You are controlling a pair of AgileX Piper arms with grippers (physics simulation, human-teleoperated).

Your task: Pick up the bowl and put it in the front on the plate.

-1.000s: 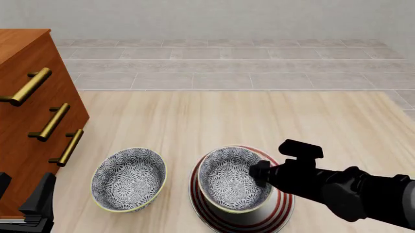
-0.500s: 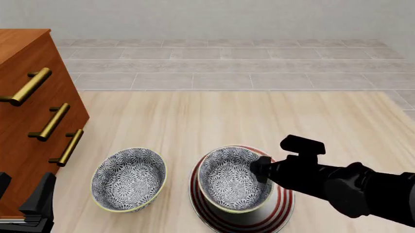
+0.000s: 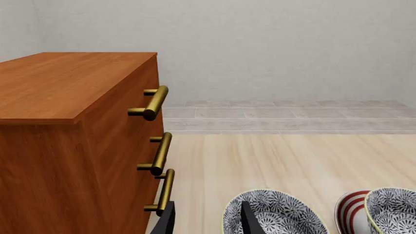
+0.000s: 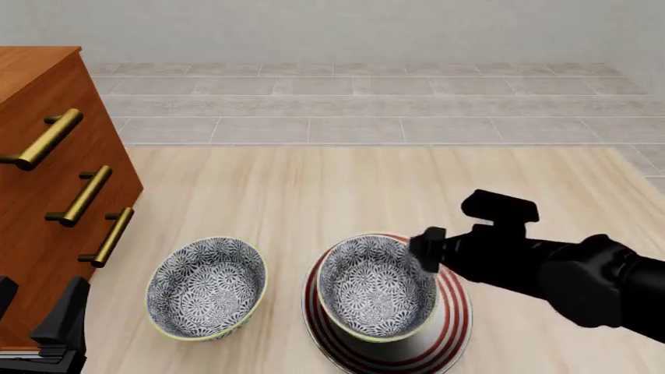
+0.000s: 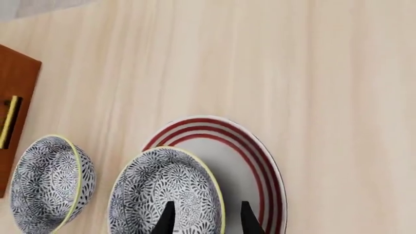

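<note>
Jaws on your right gripper (image 5: pixel 202 219) stand parted with nothing between them, hovering above the right side of the bowl (image 4: pixel 376 287), one finger over its inside and the other over its outer wall, straddling the cream rim without visibly touching it. That bowl sits on the plate (image 4: pixel 453 315), toward the plate's left side, so the red rings show mostly on the right and near edges. To my eye the placing looks done, and what remains is to lift clear without clipping the rim. Judging by its look, the bowl is stiff glazed ceramic: fairly heavy for its size, slick, and liable to chip or slide on the equally smooth plate if nudged sideways. If you must regrip, pinch the wall at the rim, one finger inside and one outside, since the body is too wide to span. Both this bowl and the second bowl (image 4: pixel 207 287), which stands on the wooden table (image 4: pixel 311 195) just left of the plate and apart from it, hold nothing. Your left gripper (image 3: pixel 208 222) rests at the near left beside the cabinet (image 4: pixel 52 195), fingers apart and holding nothing, aimed toward the second bowl.
</note>
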